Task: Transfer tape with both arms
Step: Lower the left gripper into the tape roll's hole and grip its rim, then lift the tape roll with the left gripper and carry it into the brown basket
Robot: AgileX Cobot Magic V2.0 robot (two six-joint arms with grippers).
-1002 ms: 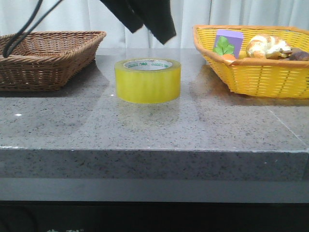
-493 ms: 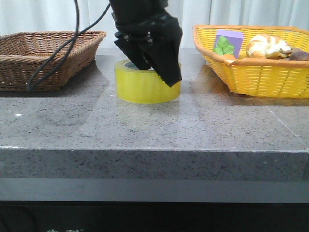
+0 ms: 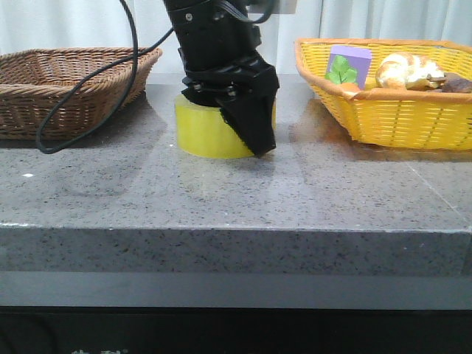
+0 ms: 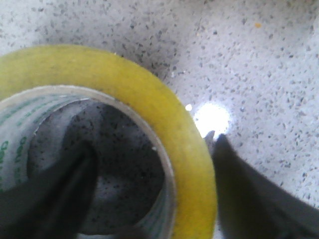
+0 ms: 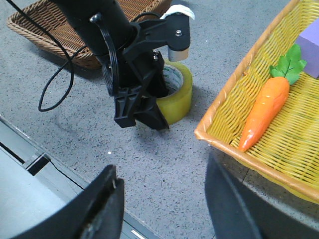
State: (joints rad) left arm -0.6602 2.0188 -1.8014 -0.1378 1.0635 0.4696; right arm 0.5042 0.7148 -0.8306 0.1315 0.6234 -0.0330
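Tape (image 3: 210, 133), a wide roll of translucent yellow, stands flat on its end on the grey speckled countertop (image 3: 221, 199), between the brown wicker basket (image 3: 70, 85) on the left and the yellow basket (image 3: 383, 103) on the right. It rests on the stone, not lifted.

Left gripper (image 3: 236, 122) is lowered over the roll. The left wrist view shows 1 finger (image 4: 55, 194) inside the roll's core and the other finger (image 4: 249, 199) outside the yellow wall (image 4: 164, 109), so the jaws straddle the wall. They look partly spread, the outer finger just beside the tape; whether either finger is pressing on the wall cannot be told.

Right gripper (image 5: 164, 209) hangs above the table's near edge, well apart from the roll, its 2 fingers partly open and holding nothing.

Progress, as a judgement: the task is at its 1st stage. The left arm is placed for a grasp, but the lift, the hand-over to the right arm and the final placing all remain to be done.

Countertop is polished stone with a bright reflection of a lamp beside the roll. The yellow basket holds a toy carrot (image 5: 264, 112), a purple block (image 3: 348, 63) and a bread-like item (image 3: 405, 70). White curtains (image 3: 369, 18) close off the background, and a black cable (image 3: 96, 81) trails from the left arm over the brown basket's edge.
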